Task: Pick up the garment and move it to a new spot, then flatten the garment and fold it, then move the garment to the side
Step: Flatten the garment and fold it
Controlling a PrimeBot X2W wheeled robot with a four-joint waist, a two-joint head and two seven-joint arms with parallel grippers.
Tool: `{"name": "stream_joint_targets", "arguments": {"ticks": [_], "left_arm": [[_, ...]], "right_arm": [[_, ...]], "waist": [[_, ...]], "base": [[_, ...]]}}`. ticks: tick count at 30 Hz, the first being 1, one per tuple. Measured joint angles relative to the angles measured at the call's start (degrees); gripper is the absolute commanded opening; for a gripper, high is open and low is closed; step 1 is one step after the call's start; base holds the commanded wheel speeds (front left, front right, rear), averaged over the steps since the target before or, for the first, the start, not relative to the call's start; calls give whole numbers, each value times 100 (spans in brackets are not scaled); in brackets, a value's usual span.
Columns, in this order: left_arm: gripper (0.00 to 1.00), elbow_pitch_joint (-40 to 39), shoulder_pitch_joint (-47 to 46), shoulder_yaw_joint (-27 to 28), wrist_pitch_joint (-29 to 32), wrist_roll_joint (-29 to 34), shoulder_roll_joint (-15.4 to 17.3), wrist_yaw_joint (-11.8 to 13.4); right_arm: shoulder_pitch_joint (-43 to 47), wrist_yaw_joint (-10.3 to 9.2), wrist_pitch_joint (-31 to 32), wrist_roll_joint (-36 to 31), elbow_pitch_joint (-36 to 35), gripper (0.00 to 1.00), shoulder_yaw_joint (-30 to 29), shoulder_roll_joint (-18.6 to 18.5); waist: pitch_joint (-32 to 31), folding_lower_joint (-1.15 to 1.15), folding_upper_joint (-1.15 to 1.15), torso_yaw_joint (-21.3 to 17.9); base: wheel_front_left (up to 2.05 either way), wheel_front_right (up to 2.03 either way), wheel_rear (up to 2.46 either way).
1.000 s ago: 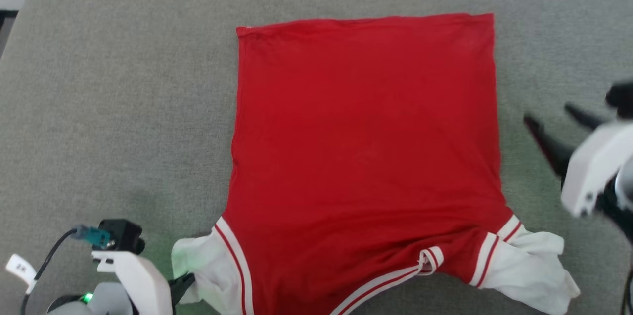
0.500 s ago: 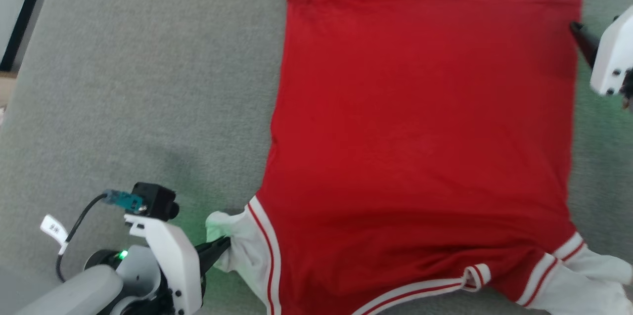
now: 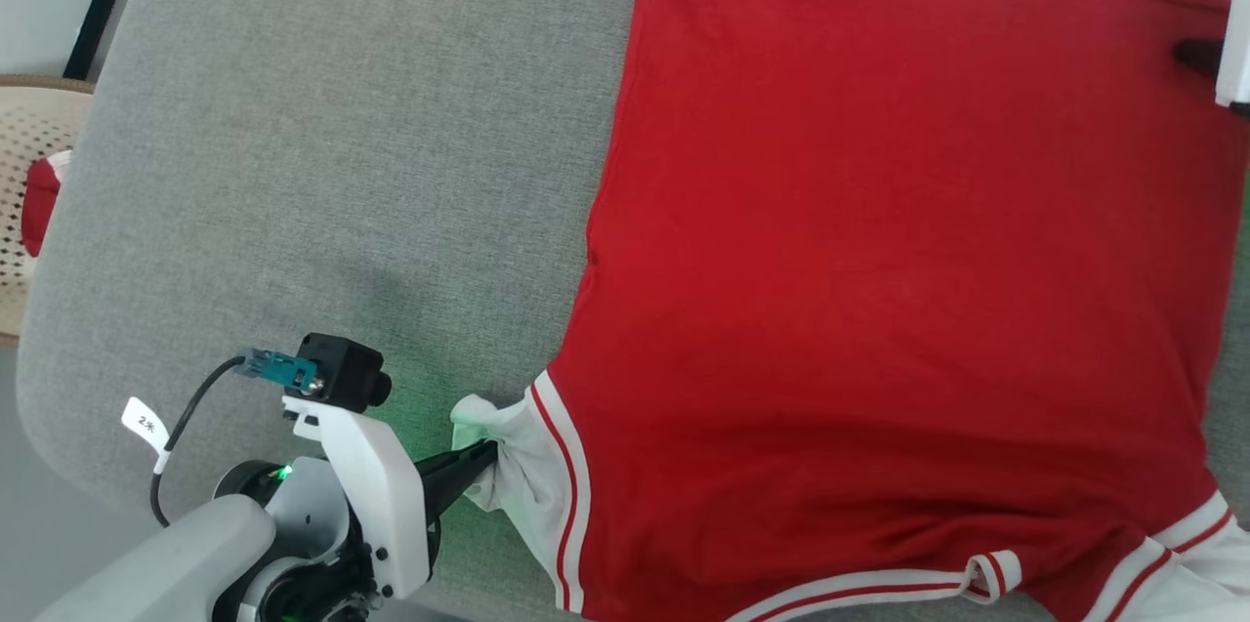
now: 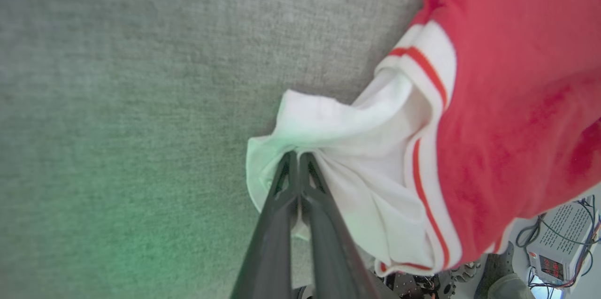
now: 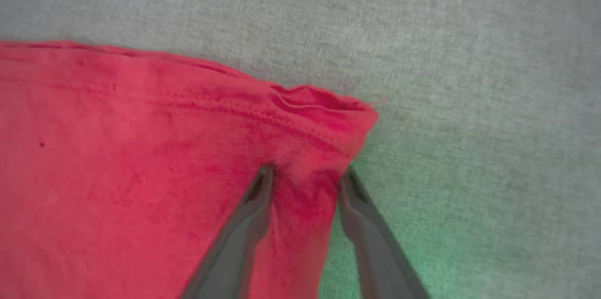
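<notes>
Your left gripper [image 3: 485, 454] sits in the lower left of the head view. Its pale forearm comes up from the bottom edge, and its dark fingers point right, low over the grey cushion [image 3: 342, 163]. In the left wrist view those fingers are pressed together on a bunched fold of the white sleeve [image 4: 328, 125]. The garment [image 3: 879, 261] lies spread flat, plain red side up, across the right half of the head view. Its hem is toward the top, and its striped trim and sleeves run along the bottom edge. Your right gripper [image 3: 1199, 56] reaches in from the right edge near the upper right corner, at the hem corner. In the right wrist view its fingers stand wide apart, straddling that corner. One tip rests on the red cloth and the other sits at the cloth's edge beside the cushion. The cloth between them is slightly puckered but not pinched.
</notes>
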Motion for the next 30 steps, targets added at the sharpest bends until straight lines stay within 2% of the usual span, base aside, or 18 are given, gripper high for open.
{"name": "stream_joint_targets", "arguments": {"ticks": [4,7,12,15,22,26,30], "left_arm": [[0,87,13,19,-30,-90,11,-20],[0,101,115,71,-92,-125,129,-12],[0,48,252,146,-140,-177,344,103],[0,-13,304,176,-166,-187,497,188],[0,-201,415,348,-324,-238,776,403],[0,-336,416,385,-328,-237,833,508],[0,-428,427,388,-322,-238,861,567]], "right_arm": [[9,0,8,86,8,0,202,27],[254,0,-8,347,-387,0,623,40],[962,1,-5,842,-1422,0,1209,-133],[1530,1,77,1205,-2179,0,1315,-265],[3161,0,430,1640,-3969,0,1016,-266],[4254,0,613,1634,-4886,0,619,-34],[5281,-1,665,1506,-5579,0,261,407]], "waist": [[-50,0,0,-100],[-131,0,0,-303],[-265,0,0,-642],[-355,0,0,-870],[-592,0,0,-1401],[-734,0,0,-1629],[-860,0,0,-1759]], "base": [[0,0,0],[0,0,0],[0,0,0],[0,0,0],[0,0,0],[0,0,0],[0,0,0]]}}
